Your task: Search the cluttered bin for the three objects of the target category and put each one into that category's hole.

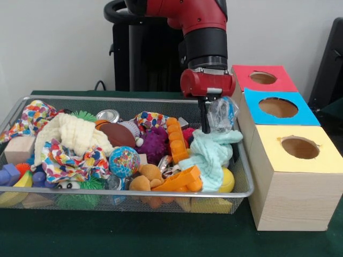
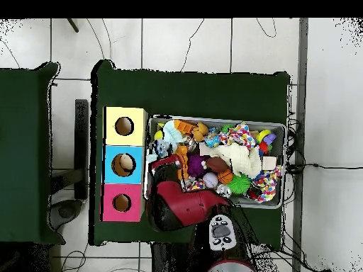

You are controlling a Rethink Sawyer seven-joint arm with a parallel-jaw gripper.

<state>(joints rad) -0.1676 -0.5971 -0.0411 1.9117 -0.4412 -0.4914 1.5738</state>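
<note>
A red and black robot arm is hanging over the right end of the wire mesh bin (image 1: 244,182), its gripper (image 1: 214,120) clenching a crinkly see-through plastic piece (image 1: 222,113) lifted above a mint cloth (image 1: 211,152). The carrying step appears underway; next the piece needs moving sideways over the blue-topped box's hole (image 1: 278,107). The red-topped box (image 1: 238,75) and yellow-topped box (image 1: 295,176) are flanking it, so aim matters.

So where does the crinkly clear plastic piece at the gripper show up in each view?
Front view: the plastic piece hangs at the gripper, above the mesh bin's right end, left of the blue-topped box.
Overhead view: it sits at the bin's left end, right of the blue-topped box.
Shared landmark: the blue-topped box.
</note>
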